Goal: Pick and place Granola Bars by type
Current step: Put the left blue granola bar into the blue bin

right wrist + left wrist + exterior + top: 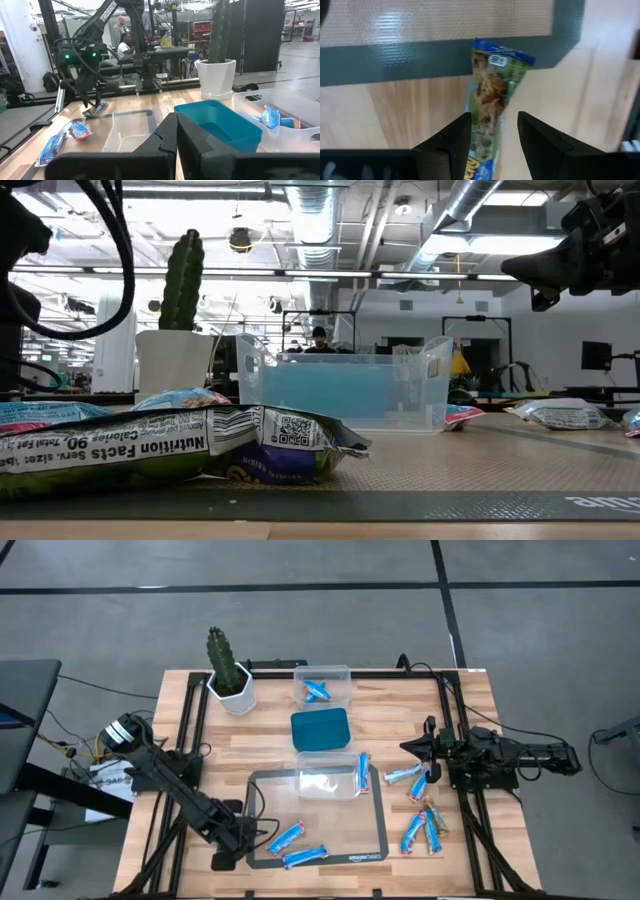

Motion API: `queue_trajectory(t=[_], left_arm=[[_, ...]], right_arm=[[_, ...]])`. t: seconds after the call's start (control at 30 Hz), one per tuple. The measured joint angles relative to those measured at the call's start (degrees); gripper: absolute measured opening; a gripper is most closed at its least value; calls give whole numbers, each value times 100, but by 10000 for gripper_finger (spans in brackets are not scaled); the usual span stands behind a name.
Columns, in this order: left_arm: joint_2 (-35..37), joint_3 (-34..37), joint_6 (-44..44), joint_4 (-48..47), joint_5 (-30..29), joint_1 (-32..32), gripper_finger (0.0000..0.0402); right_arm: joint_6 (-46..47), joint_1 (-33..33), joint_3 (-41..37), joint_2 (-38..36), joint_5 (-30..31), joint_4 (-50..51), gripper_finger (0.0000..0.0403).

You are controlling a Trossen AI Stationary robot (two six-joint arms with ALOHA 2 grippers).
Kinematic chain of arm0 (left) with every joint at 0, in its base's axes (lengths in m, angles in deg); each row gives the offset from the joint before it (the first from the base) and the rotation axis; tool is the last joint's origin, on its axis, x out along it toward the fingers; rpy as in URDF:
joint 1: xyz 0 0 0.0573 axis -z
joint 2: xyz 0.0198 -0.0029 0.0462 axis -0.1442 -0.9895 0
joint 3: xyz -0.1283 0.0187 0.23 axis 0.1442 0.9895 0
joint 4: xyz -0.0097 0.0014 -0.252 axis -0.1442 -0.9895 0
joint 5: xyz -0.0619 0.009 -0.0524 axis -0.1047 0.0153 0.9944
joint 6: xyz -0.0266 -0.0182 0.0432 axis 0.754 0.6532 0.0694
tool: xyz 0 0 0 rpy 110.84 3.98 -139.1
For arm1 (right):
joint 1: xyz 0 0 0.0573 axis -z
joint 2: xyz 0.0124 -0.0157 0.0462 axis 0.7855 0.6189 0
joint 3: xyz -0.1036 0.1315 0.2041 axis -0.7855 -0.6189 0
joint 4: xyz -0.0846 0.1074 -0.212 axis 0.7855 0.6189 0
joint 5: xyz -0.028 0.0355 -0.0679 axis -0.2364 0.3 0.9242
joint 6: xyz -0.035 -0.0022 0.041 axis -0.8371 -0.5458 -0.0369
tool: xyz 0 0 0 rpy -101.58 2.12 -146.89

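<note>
Several granola bars lie about the table: two blue ones [285,835] [303,856] on the dark-rimmed mat [380,830], several [412,832] on the wood at the right, and two [318,691] in the far clear container [325,680]. My left gripper [492,142] hangs open, pointing down, at the mat's near left corner. Its fingers stand on either side of a blue-and-green bar [492,95] that lies half on the mat's rim, half on the wood. I see no touch. My right gripper [176,135] waits shut at the table's right side [410,747].
A teal square container [320,730] sits mid-table, with a clear one [330,780] on the mat's far edge and a bar [362,772] beside it. A cactus in a white pot [230,675] stands far left. In the low view a bar [170,445] lies close in front.
</note>
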Motion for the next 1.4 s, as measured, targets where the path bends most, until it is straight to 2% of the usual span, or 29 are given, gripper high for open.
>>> queue_trajectory(t=[0.53,0.87,1.07,1.2,1.4], left_arm=[[-486,-7,-31,228,-276,150,150],[-488,-2,-29,313,-282,144,65],[-446,4,-29,555,-256,144,58],[-151,7,-31,552,-566,4,75],[407,7,-241,658,-1377,-431,88]], right_arm=[[0,0,0,0,0,-1,0],[0,0,0,1,0,-1,0],[0,0,0,0,-1,-1,0],[0,0,0,-1,-2,-1,0],[0,2,-2,1,-2,-1,0]])
